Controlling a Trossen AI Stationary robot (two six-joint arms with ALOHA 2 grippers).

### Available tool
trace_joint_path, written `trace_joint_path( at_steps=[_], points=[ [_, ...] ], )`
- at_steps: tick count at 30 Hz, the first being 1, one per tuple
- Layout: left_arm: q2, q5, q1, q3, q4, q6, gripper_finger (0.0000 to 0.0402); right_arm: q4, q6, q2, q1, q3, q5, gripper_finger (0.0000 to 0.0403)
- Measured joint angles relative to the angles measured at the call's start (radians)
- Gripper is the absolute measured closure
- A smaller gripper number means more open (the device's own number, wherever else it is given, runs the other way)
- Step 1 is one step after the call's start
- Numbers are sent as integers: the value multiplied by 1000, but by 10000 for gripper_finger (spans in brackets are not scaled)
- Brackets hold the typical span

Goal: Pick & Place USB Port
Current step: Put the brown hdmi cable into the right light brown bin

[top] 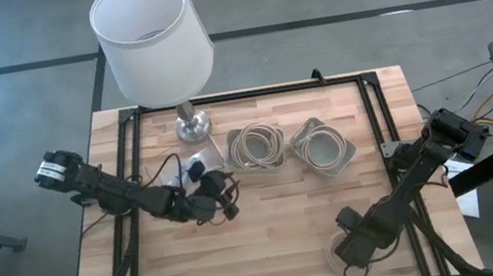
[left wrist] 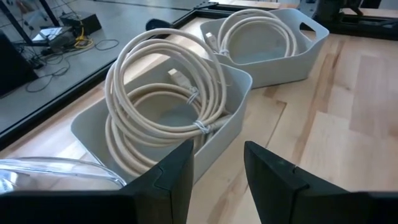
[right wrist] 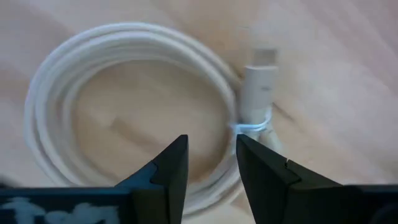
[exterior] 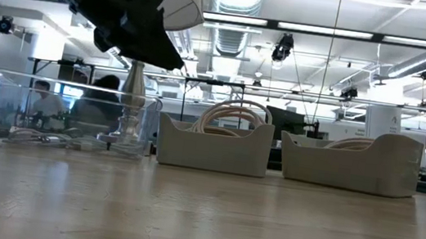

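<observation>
Pale wood planks make up the table [top: 268,213], framed by dark rails in the high view. Near the lower right of that picture the right gripper [top: 349,248] hangs directly over a coiled white USB cable [right wrist: 130,106] lying flat on the wood; from its own wrist camera the coil fills the frame, its white plug [right wrist: 260,84] bound to the loop by a thin tie, and the two dark fingers [right wrist: 171,168] stand parted with a gap between them, closed on nothing. The left gripper [top: 222,200] sits left of centre in the high view, its fingers [left wrist: 171,180] also parted and empty, pointed toward the nearer of two grey bins. That left bin [top: 255,146] holds a thick coil of cream cable [left wrist: 165,93], and the right bin [top: 323,146] just beside it holds a flatter coil [left wrist: 258,37]; in the low view both bins sit side by side at mid-frame with cable loops rising above their rims. A clear plastic box [exterior: 65,112] stands at the left of the low view, beside the metal base [top: 192,123] of a lamp whose white shade [top: 151,37] dominates the upper centre of the high view.
</observation>
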Motion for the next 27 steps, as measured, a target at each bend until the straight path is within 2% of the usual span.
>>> trace_joint_path(
  at_steps=[5,11,15,20,27],
  points=[
    [0,0,6,0,0,0,257,-77,-8,-2,0,46,20,282],
    [0,0,6,-1,-1,0,257,-90,12,-2,0,12,26,291],
    [0,2,6,-2,-1,0,257,-46,39,-2,0,-40,22,296],
    [0,3,6,-2,-2,0,257,123,32,-7,0,-115,18,297],
    [0,3,6,-2,-2,0,257,155,35,-11,0,-167,26,302]
  ],
)
